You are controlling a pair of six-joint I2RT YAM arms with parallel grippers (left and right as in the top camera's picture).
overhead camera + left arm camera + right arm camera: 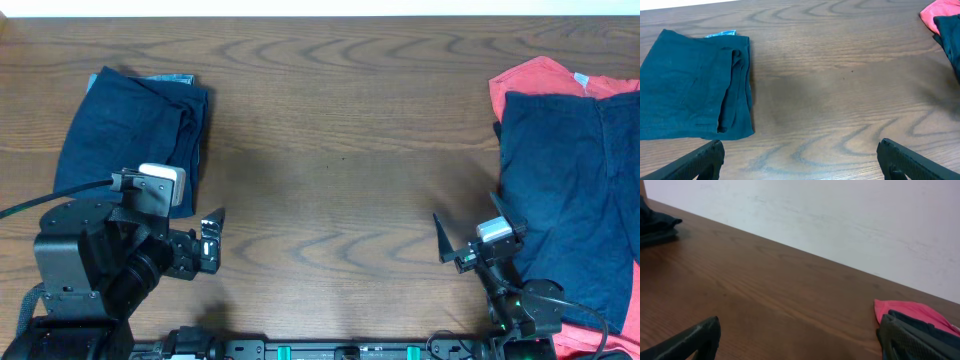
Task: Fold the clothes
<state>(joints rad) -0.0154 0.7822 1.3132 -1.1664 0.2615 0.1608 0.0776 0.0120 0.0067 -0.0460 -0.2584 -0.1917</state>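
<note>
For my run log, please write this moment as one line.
left gripper: open, empty | right gripper: open, empty | folded navy garment: left side | navy shorts: unfolded, on coral-red garment, right side

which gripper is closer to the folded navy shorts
Left. The left gripper is just off a corner of the folded navy shorts; the right gripper is across the table, by the unfolded pile.

- A folded navy garment (135,125) lies at the left of the wooden table (330,150), a light-blue denim edge (170,78) showing at its top
- Spread navy shorts (570,180) lie at the right over a coral-red garment (535,78)
- The left gripper (213,242) gapes over bare wood; the right gripper (465,207) gapes just beside the shorts
</note>
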